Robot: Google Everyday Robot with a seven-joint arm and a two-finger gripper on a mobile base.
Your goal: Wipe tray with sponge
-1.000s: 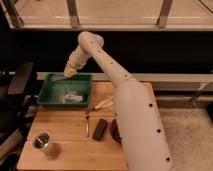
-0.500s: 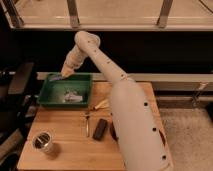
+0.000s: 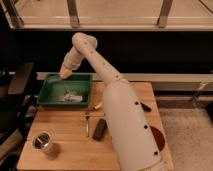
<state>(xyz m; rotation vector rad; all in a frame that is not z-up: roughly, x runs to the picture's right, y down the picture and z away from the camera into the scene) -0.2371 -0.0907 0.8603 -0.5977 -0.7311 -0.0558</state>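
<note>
Wooden rectangular desk [image 3: 70, 145] in lower half of view, carrying all items. Large shallow green plastic tray [image 3: 50, 96] with flared sides at about 10 o'clock on the desk, near its far-left corner. Inside the tray, pale crumpled scraps [image 3: 71, 95] lying on the floor of it, right of centre. White jointed robot arm [image 3: 120, 115] rising from 5 o'clock, bending over at the top and reaching down toward the tray's far rim. Pincer [image 3: 65, 74] at the far-left part of the tray, just over the back rim, fingers fully closed. Small bluish patch, taken to be the teal-blue sponge [image 3: 56, 77], directly under and left of the pincer tip at the tray's far-left corner; whether gripped or merely touched not resolvable. Round metal cup [image 3: 43, 142] at 8 o'clock on the desk, well apart from the tray. Black rectangular bar [image 3: 100, 128] near desk centre, beside a thin metal utensil [image 3: 87, 124] lying lengthwise just to its left. Pale yellowish object [image 3: 97, 105] just beyond the tray's near-right corner, partly hidden by the arm.
</note>
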